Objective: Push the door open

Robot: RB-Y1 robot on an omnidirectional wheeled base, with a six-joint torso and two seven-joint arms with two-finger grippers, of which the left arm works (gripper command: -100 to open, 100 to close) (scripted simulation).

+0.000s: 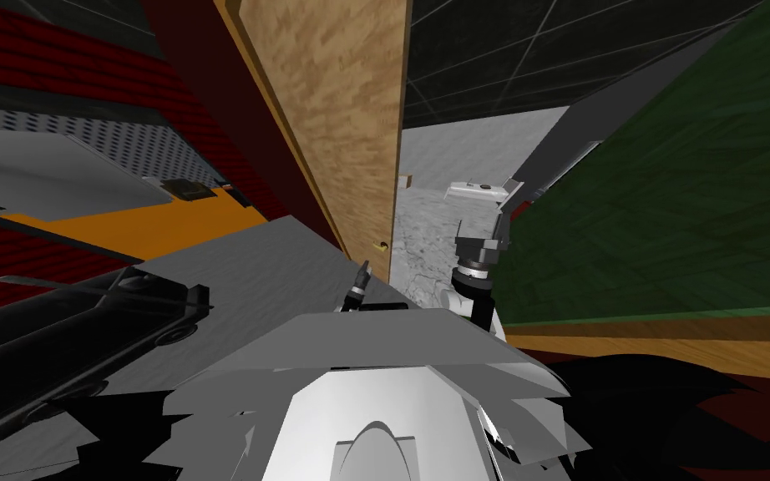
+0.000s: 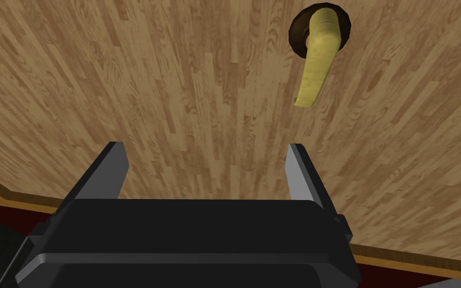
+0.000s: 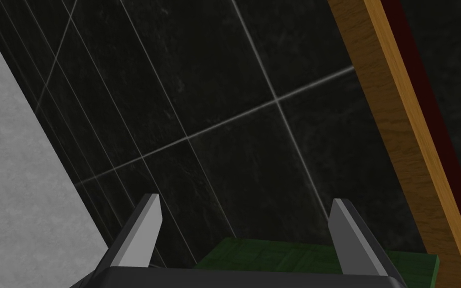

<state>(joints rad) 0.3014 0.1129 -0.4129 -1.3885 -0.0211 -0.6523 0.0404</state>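
Note:
The wooden door (image 1: pixel 341 108) stands partly open, its free edge toward the gap to a grey-floored room. Its brass lever handle (image 2: pixel 317 65) hangs from a dark rosette and shows as a small yellow spot (image 1: pixel 382 246) in the head view. My left gripper (image 2: pixel 205 160) is open, close to the door's wooden face (image 2: pixel 174 100), a little below and beside the handle, with nothing between its fingers. In the head view it sits low by the door's edge (image 1: pixel 362 280). My right gripper (image 3: pixel 244 220) is open too, raised in the doorway gap (image 1: pixel 502 219) and facing a dark tiled ceiling.
An open green door in a wooden frame flanks the right of the doorway. The wooden door frame (image 3: pixel 399 125) runs beside my right gripper. A grey marbled floor (image 1: pixel 433 242) lies beyond the door. To the left lie an orange surface (image 1: pixel 141 225) and a black object (image 1: pixel 66 326).

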